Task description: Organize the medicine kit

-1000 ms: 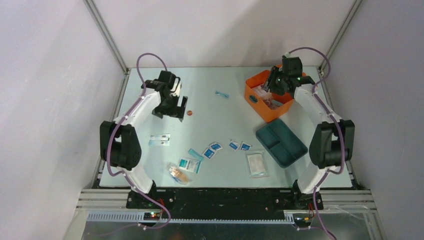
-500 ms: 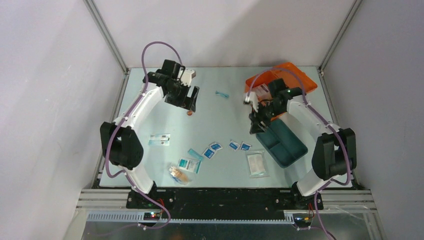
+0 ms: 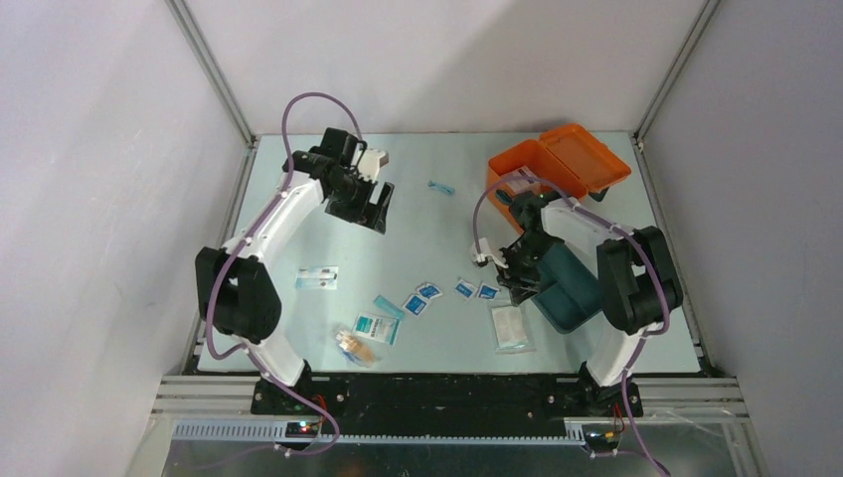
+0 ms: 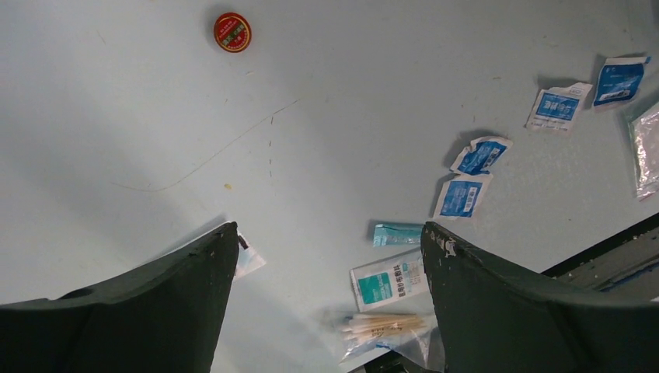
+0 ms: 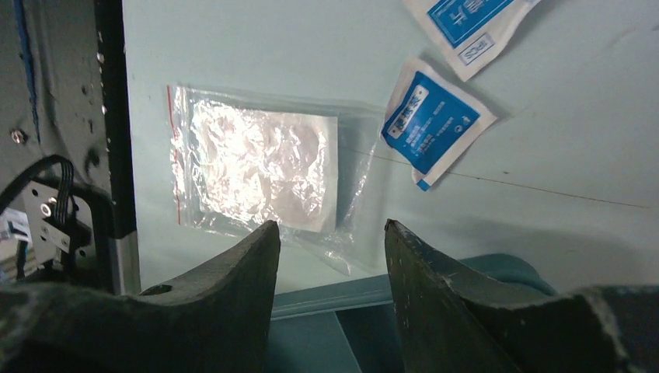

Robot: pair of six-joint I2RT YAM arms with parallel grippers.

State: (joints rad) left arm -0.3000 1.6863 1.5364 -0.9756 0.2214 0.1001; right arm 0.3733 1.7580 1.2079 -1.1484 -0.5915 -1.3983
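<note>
Left gripper (image 4: 330,233) and right gripper (image 5: 332,229), jaws apart, empty; right over teal tray (image 3: 577,298) near open medicine kit (image 3: 557,164).

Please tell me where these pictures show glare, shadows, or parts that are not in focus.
Right wrist view: white glare on the clear packet; the dark fingers close to the lens look soft. Left wrist view: each blue sachet throws a small shadow on the table; the red tin is sharp. Top view: even light, no strong glare.
</note>
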